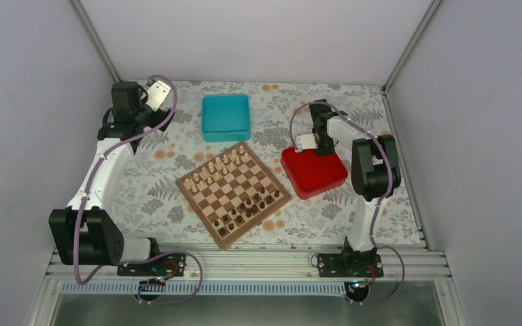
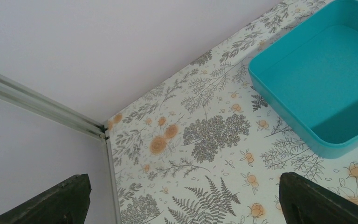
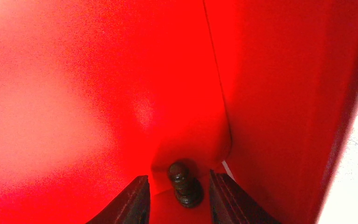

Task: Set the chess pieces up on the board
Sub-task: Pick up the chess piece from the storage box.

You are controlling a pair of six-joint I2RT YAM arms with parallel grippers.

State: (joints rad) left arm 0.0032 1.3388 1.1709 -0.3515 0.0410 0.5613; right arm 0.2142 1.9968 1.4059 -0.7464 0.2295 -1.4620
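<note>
Pale lilac walls point(image 1: 245, 34) and slim aluminium posts point(image 1: 94, 37) box in a table point(image 1: 156, 183) covered with a cloth of grey ferns and orange flowers, with an aluminium rail point(image 1: 245, 261) along its near edge. At far left, the left arm stretches to the back corner, where the left claw point(image 2: 185, 186) hangs spread wide over bare cloth, nothing between its fingers. Just to its right sits a teal box point(image 1: 225, 117), open-topped in the wrist view. In the middle lies the chessboard point(image 1: 234, 189), turned corner-on to the arms. Pale pieces point(image 1: 219, 166) line its far-left side and the dark chess pieces point(image 1: 251, 204) cluster along its near-right side. Just beside the board's right corner is a red tray point(image 1: 323, 180), with the right arm bent over its far edge. The right claw point(image 3: 179, 178) sits low inside, half spread on either side of one dark piece point(image 3: 185, 189) tucked in the tray's corner, a sliver of red showing between the piece and each finger. Whether that piece stands or lies cannot be told.
</note>
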